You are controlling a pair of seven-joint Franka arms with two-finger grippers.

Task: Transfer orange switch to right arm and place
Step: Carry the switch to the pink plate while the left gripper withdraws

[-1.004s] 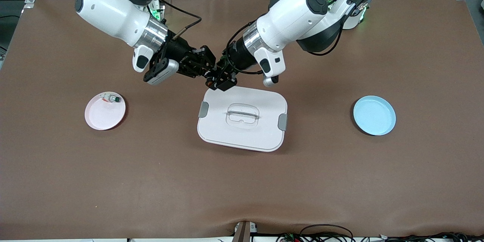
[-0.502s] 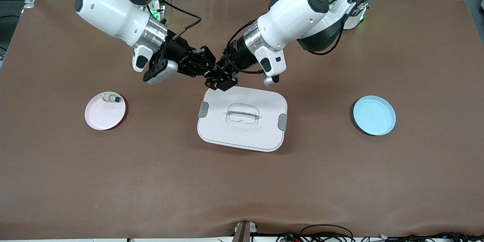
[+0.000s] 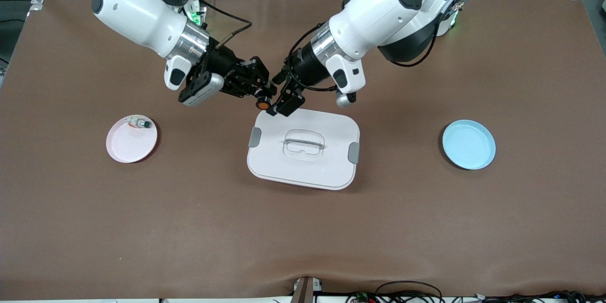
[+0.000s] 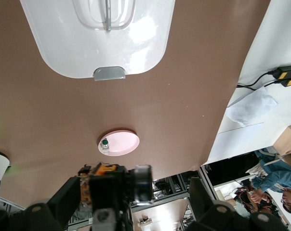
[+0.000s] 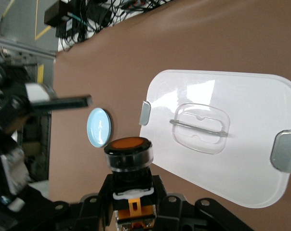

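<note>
I see one tiny black barrel-shaped orange-capped switch [image 3: 261, 103] clenched by my right gripper [image 3: 265, 92]; my left gripper [image 3: 283, 91] released; two round plates.

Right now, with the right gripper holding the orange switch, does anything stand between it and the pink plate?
Nothing visible does. The right gripper holds the orange switch over bare table beside the white lidded box. The pink plate lies toward the right arm's end, a green-capped button on its rim. The left gripper has opened and let go.

Brown matte bench [image 3: 303, 227] under me; grey floor past its edge, tangled black cables [image 3: 407, 293] at front.
</note>
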